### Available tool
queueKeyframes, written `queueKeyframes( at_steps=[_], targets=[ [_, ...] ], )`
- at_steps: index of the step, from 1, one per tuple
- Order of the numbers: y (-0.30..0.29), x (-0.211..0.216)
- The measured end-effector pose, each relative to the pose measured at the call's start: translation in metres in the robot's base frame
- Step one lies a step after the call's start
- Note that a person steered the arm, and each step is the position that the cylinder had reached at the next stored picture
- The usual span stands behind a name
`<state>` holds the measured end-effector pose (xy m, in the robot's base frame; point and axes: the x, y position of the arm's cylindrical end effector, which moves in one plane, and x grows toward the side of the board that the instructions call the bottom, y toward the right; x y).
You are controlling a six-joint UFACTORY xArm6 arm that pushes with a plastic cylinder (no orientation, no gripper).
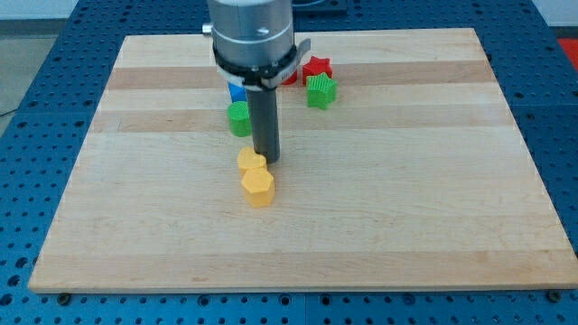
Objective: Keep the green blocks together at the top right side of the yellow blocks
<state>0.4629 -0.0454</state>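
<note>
You see a pale wooden board point(379, 226) of glued planks on a blue perforated bench point(27, 181). My tip point(267, 161), a plain rod with no claw, touches the upper yellow block point(251, 162); the yellow hexagonal block point(258, 187) adjoins below. The green round block point(239, 118) sits above-left, the ribbed green star block point(321, 91) up right, apart.

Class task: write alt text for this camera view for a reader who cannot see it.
My tip rests on a wooden board, just above-right of two touching yellow blocks. A green block sits left of the rod, a green star farther right beside a red star.
</note>
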Motion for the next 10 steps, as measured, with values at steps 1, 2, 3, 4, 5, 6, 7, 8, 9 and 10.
queueKeyframes(
  at_steps=[1, 2, 3, 4, 5, 6, 7, 8, 9, 10],
  targets=[
    [0.000, -0.013],
    [-0.035, -0.020],
    [-0.105, -0.010],
    [-0.135, -0.028],
    [-0.088, -0.051],
    [-0.018, -0.083],
    [0.039, -0.106],
    [0.037, -0.102],
    [0.027, -0.111],
    [0.050, -0.139]
  ],
)
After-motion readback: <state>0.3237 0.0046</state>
